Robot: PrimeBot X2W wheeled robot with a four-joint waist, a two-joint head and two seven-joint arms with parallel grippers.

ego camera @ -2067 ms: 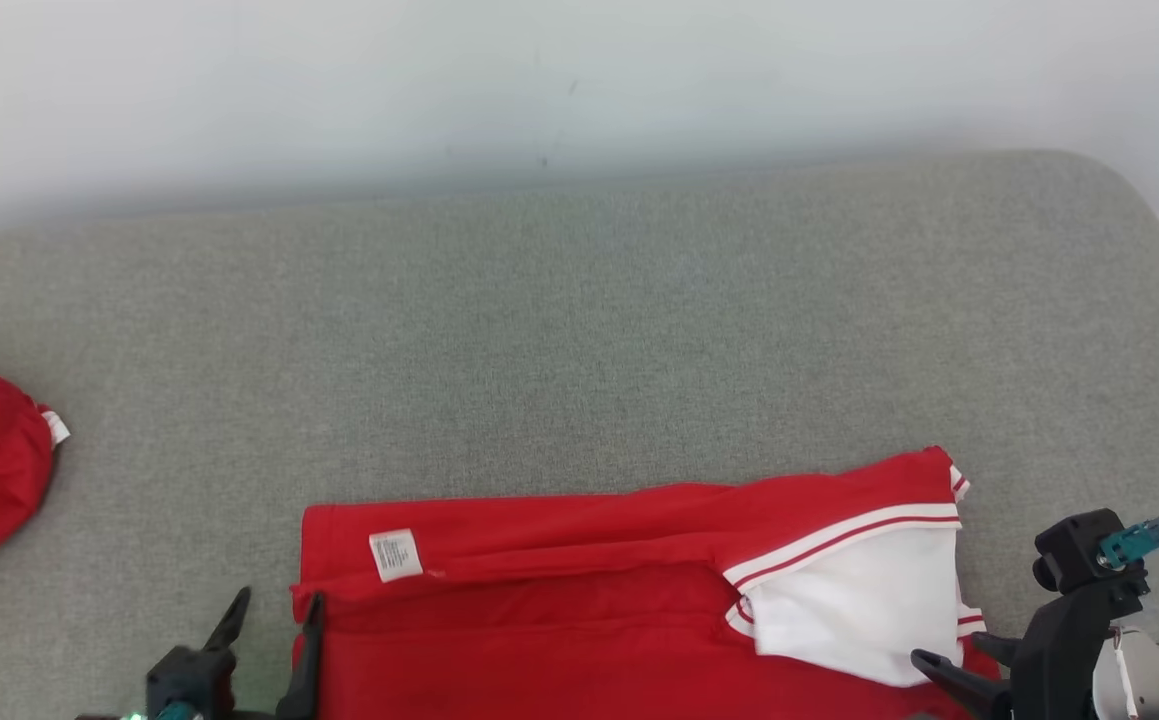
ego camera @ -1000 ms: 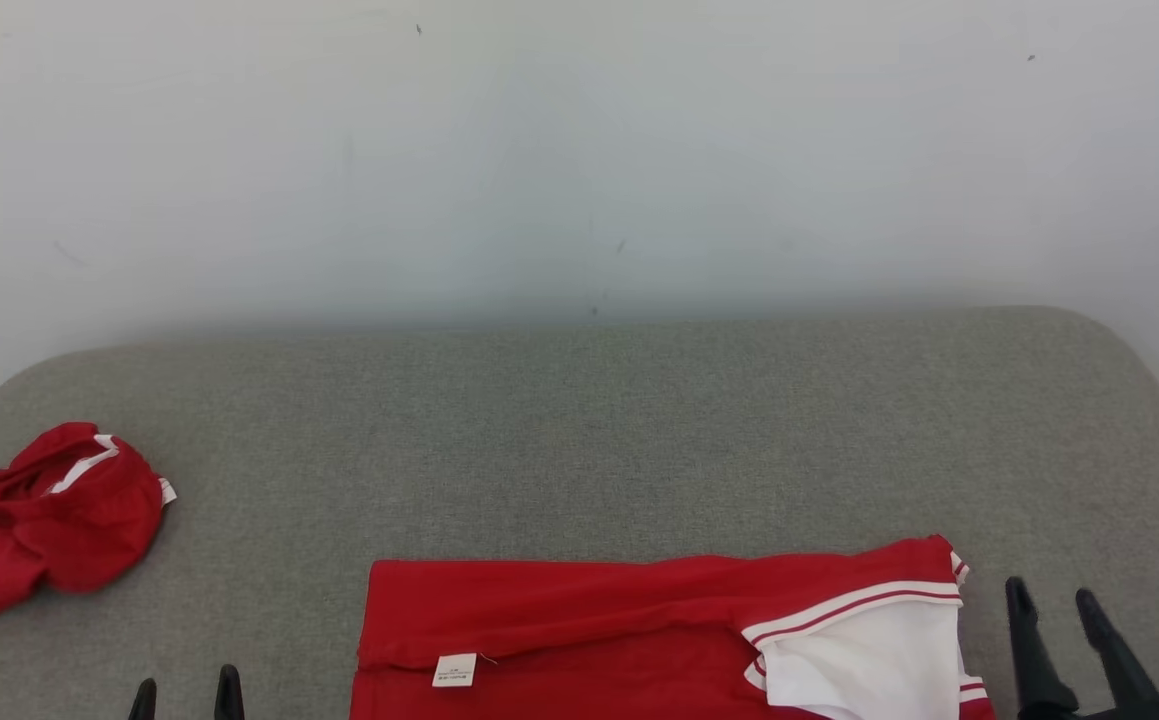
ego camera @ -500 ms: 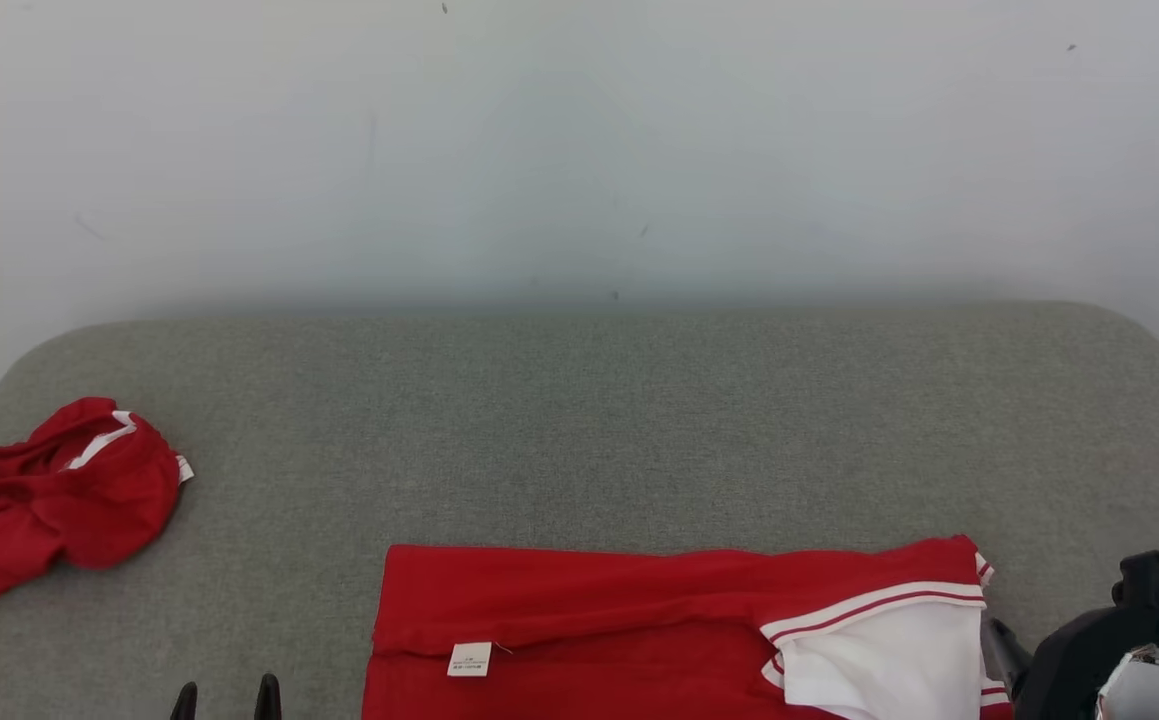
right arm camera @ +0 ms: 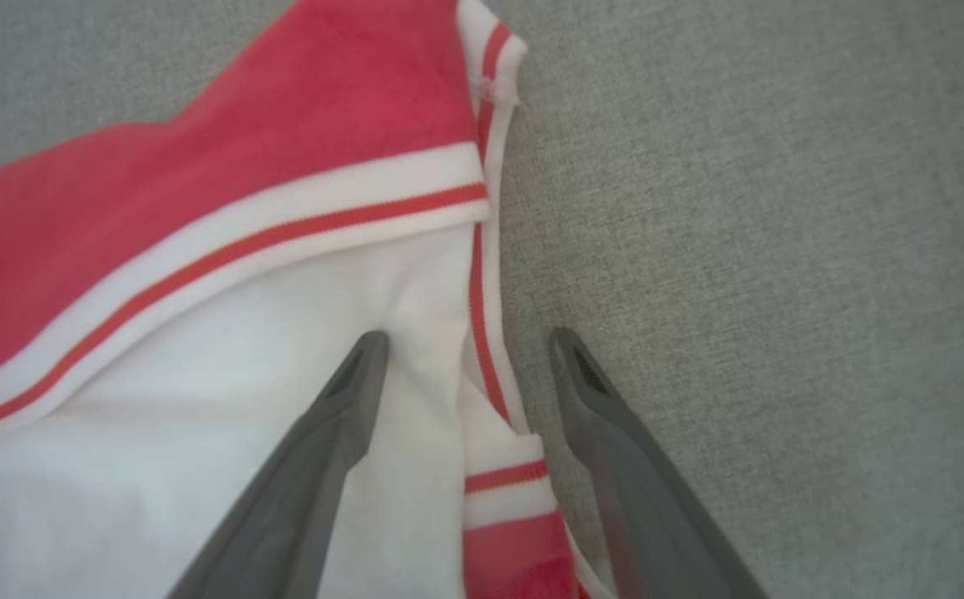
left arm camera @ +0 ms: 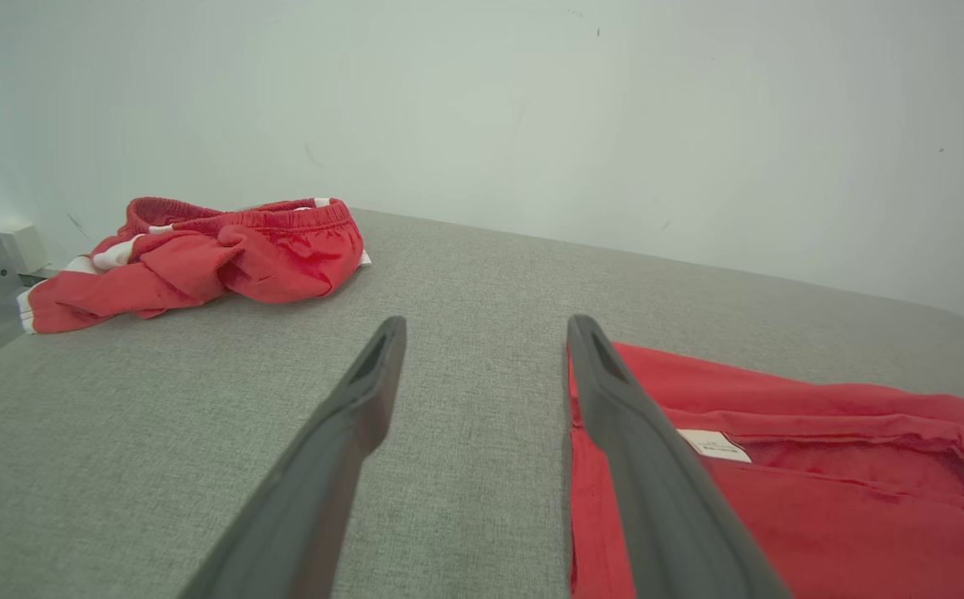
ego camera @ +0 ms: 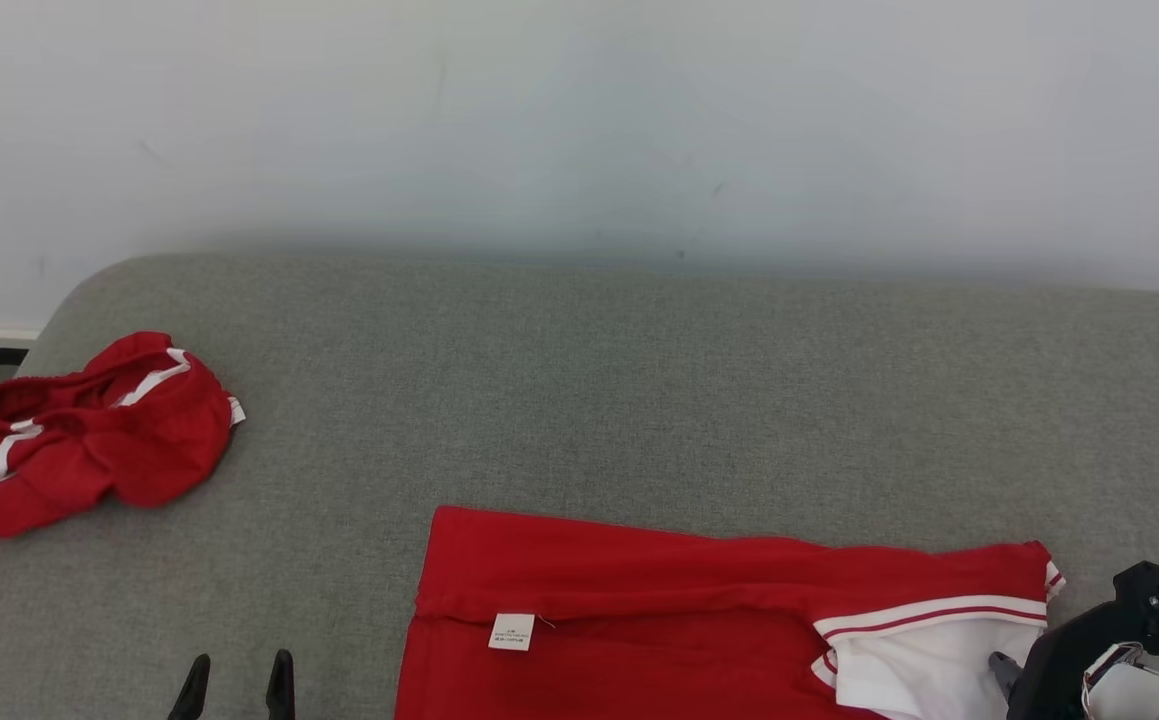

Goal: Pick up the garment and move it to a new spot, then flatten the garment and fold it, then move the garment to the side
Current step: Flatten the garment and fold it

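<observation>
The garment point(ego camera: 639, 590) is red with a white, red-striped part at its right end. It lies folded flat on the grey cushioned surface point(ego camera: 639, 380), a white label point(ego camera: 511, 631) near its left end. My left gripper point(ego camera: 241, 662) stands open just left of the garment's left edge point(left arm camera: 781, 499), its fingers point(left arm camera: 488, 324) apart with nothing between them. My right gripper point(right arm camera: 467, 335) is open over the garment's right edge point(right arm camera: 199, 208): one finger is above the white cloth, the other above bare grey fabric. Its dark wrist point(ego camera: 1089, 640) sits at the lower right.
A second red garment point(ego camera: 89, 440) with white stripes lies crumpled at the far left near the surface's rounded corner point(left arm camera: 224, 258). A pale wall point(ego camera: 579, 120) rises right behind the surface. Bare grey fabric spreads between the two garments and behind the folded one.
The camera has turned left, so the whole picture has shifted right. My right gripper has turned a little and come down over the garment's white edge. The left fingers have moved up and away from the garment's left edge.
</observation>
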